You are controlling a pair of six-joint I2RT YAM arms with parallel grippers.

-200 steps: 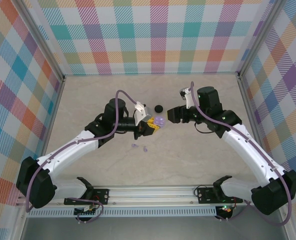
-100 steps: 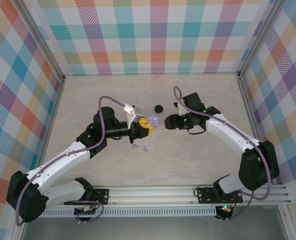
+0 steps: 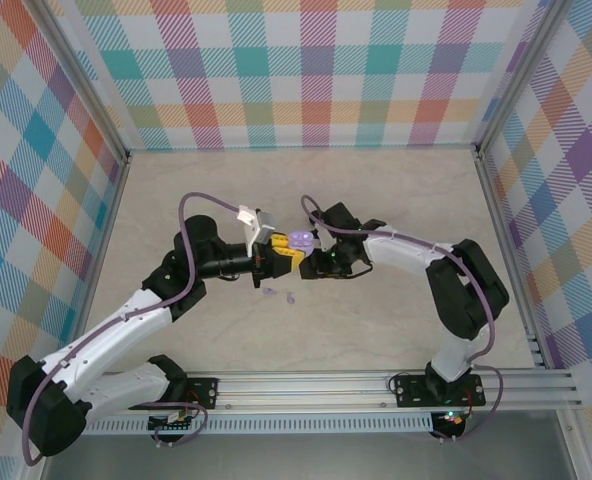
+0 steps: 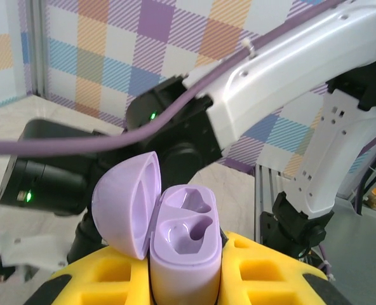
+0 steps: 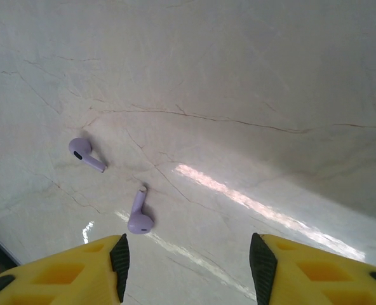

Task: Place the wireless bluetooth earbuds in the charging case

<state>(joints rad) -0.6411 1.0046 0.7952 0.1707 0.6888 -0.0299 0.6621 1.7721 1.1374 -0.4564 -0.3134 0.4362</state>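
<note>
Earbuds (image 5: 140,215) just beyond right claw (image 5: 188,262), untouched.

The lavender charging case (image 4: 183,267) looks like smooth plastic with a soft, half-matt finish. The lavender earbuds (image 5: 139,213) are smooth plastic too. The table (image 5: 251,82) is polished and shiny (marble-like, thin veins). The right fingers (image 5: 67,270) are matt yellow plastic.
</note>
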